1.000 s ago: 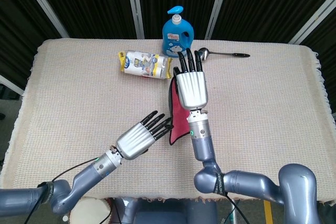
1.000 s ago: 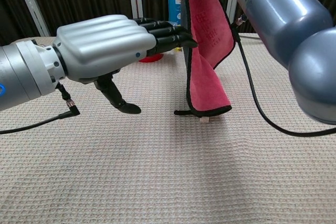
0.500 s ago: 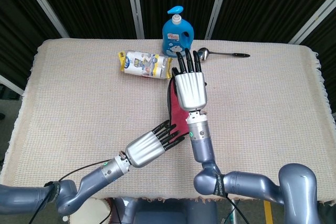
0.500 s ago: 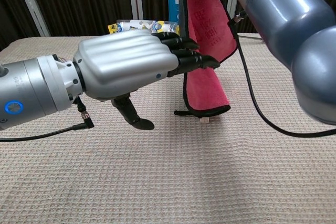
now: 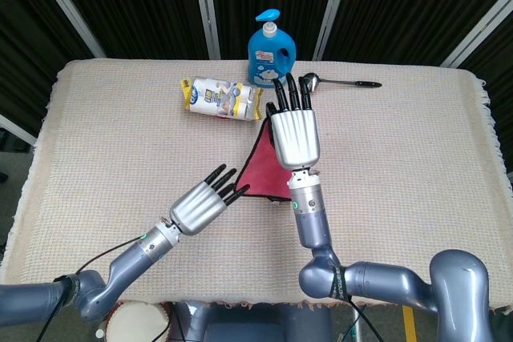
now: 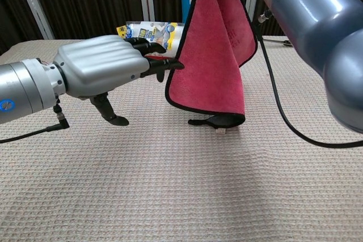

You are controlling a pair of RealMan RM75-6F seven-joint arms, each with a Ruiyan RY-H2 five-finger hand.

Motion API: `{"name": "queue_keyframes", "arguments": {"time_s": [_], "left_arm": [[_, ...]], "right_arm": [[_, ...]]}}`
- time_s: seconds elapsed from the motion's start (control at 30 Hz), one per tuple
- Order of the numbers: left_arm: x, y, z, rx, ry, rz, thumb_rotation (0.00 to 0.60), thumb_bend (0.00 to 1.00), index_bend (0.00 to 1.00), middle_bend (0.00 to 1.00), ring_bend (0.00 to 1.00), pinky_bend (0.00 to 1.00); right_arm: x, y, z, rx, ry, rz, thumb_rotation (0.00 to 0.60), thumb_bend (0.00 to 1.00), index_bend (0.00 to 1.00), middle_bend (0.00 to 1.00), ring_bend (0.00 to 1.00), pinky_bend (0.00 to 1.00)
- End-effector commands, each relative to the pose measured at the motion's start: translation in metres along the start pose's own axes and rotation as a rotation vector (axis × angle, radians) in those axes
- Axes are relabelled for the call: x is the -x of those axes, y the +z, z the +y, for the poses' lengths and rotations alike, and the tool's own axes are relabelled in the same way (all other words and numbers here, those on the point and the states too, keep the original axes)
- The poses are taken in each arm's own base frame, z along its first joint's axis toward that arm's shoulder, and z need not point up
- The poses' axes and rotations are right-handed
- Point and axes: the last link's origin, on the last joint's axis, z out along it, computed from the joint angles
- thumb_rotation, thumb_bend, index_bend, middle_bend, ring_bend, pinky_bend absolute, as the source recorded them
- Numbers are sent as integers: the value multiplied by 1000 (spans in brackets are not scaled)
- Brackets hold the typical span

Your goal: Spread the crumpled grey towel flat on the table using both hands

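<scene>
Your right hand (image 5: 294, 135) is holding the towel (image 6: 214, 60) up by its top, so the cloth is hanging in the air. The towel is looking red, not grey, with a thin black edge and a soft, fuzzy face. Its bottom end (image 6: 218, 121) is touching the table, folded under a little.

Your left hand (image 6: 105, 71) is touching the towel's left edge with its black fingertips (image 6: 161, 65) and that side is spread out, so the cloth is making a wide triangle shape in the head view. The thumb is pointing down toward the table.

The table cover (image 5: 128, 146) is a beige woven cloth with tiny bumpy squares and a frayed fringe on its sides.

Behind the towel, a blue bottle (image 5: 271, 50) with a pump top is standing up. Beside it a white and yellow packet (image 5: 222, 98) is lying flat; the writing on both is too small to read. A metal spoon (image 5: 338, 82) with a dark handle is lying near the back edge.

You are getting wide bare cloth on both sides and in front.
</scene>
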Motion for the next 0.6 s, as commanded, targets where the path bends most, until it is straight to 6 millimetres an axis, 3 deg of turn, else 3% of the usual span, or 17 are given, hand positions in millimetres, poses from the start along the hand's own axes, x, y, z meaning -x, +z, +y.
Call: {"name": "queue_keyframes", "arguments": {"time_s": [0.03, 0.27, 0.47, 0.6], "left_arm": [[4, 1, -10, -58, -14, 1, 600, 114, 0, 226, 0, 82], [6, 17, -14, -147, -95, -12, 600, 115, 0, 167, 0, 81], [-5, 15, -7, -114, -110, 49, 600, 114, 0, 128, 0, 81], [-9, 10, 2, -128, -246, 79, 600, 113, 0, 116, 0, 71]], "right_arm": [[1, -1, 0, -2, -2, -2, 600, 640, 664, 197, 86, 108], [4, -5, -2, -14, -7, -7, 600, 639, 664, 197, 86, 108], [5, -5, 0, -13, -7, -9, 600, 640, 664, 198, 86, 108], [7, -6, 0, -14, -9, -14, 600, 639, 664, 197, 86, 108]]}}
